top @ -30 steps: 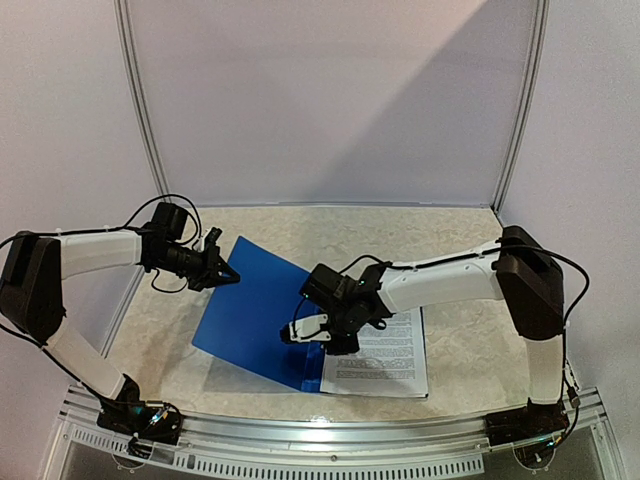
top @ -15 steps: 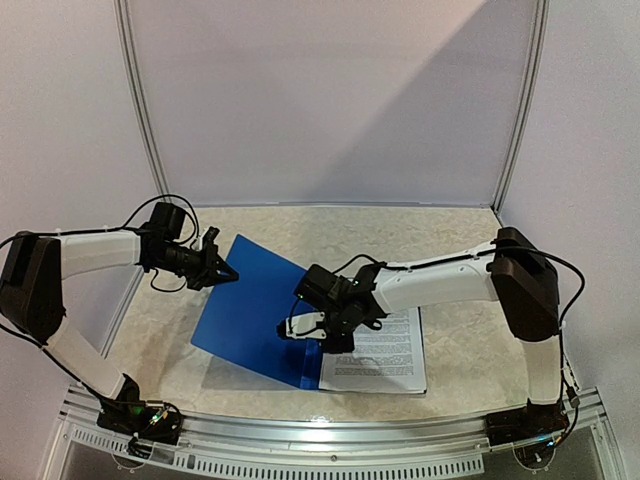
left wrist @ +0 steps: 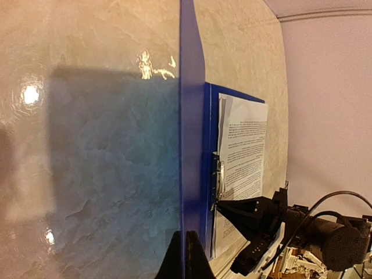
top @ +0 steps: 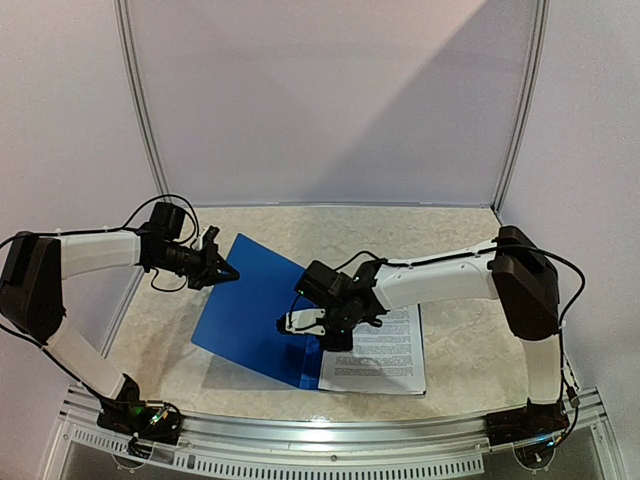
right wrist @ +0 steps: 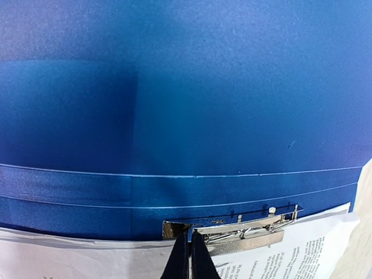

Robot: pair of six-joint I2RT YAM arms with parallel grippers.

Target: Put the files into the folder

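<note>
The dark-blue folder (top: 250, 300) lies open, its cover lifted at a slant. My left gripper (top: 228, 272) is shut on the cover's far edge (left wrist: 187, 145), with the fingertips (left wrist: 181, 256) pinching it. The white printed files (top: 385, 350) lie on the folder's back half, tucked under the metal clip (right wrist: 244, 229) at the spine. My right gripper (top: 285, 325) is shut on the clip's lever end (right wrist: 190, 247). The left wrist view also shows the files (left wrist: 244, 145), the clip (left wrist: 218, 180) and the right gripper (left wrist: 229, 206). No cover label shows.
The beige marble-patterned tabletop (top: 440, 240) is framed by a metal rail at the near edge (top: 330, 430) and pale walls behind and at the sides. The folder cover's shadow falls on the table below it (left wrist: 110, 163).
My right gripper has shifted slightly left and up along the spine at the clip. The left gripper and lifted cover have stayed nearly still.
</note>
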